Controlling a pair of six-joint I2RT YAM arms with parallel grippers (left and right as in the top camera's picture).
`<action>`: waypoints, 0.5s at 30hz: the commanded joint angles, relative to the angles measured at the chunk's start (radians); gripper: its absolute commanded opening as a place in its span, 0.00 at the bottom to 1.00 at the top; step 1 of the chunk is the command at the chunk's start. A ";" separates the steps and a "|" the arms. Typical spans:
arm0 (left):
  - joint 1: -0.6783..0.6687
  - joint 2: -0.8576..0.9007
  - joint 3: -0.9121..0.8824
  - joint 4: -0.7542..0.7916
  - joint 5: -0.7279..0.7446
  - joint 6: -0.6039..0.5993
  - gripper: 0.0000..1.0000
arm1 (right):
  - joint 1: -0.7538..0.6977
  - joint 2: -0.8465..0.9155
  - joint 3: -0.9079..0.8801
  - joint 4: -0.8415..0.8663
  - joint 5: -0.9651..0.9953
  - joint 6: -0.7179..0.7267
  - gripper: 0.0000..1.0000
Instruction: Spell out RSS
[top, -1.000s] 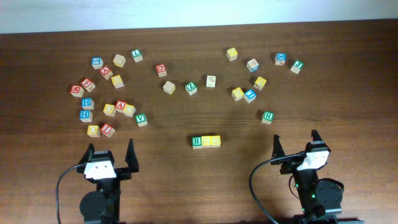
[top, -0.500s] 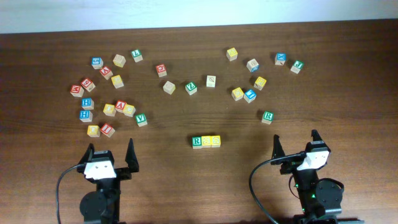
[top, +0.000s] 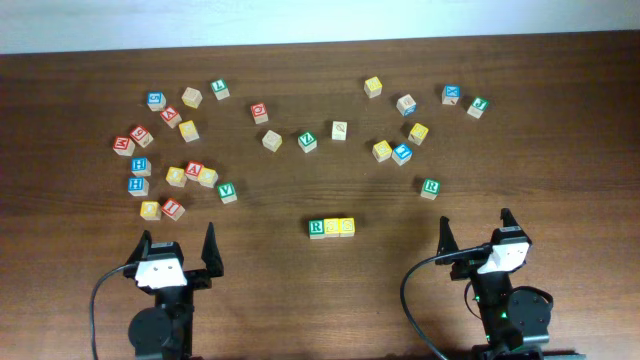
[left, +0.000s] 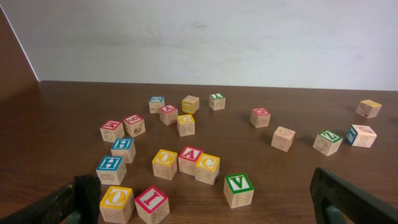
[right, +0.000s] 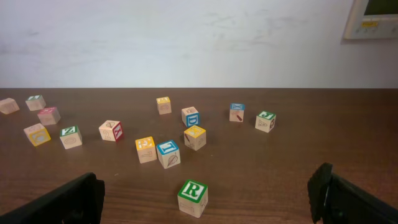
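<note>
In the overhead view a green R cube and two yellow cubes stand touching in a row at the table's front middle. This row does not show in either wrist view. My left gripper is open and empty at the front left, far from the row. My right gripper is open and empty at the front right. Its fingers frame the right wrist view, and the left gripper's fingers frame the left wrist view.
Another green R cube lies ahead of my right gripper. Several letter cubes are scattered across the back. A yellow O cube, a red I cube and a green V cube lie just ahead of my left gripper.
</note>
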 joint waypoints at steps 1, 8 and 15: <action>0.005 -0.009 -0.005 -0.003 0.015 0.019 0.99 | -0.006 -0.011 -0.005 -0.006 0.008 -0.007 0.98; 0.005 -0.009 -0.005 -0.003 0.015 0.019 0.99 | -0.006 -0.011 -0.005 -0.005 0.008 -0.007 0.98; 0.005 -0.009 -0.005 -0.003 0.015 0.019 0.99 | -0.006 -0.011 -0.005 -0.009 0.035 -0.015 0.98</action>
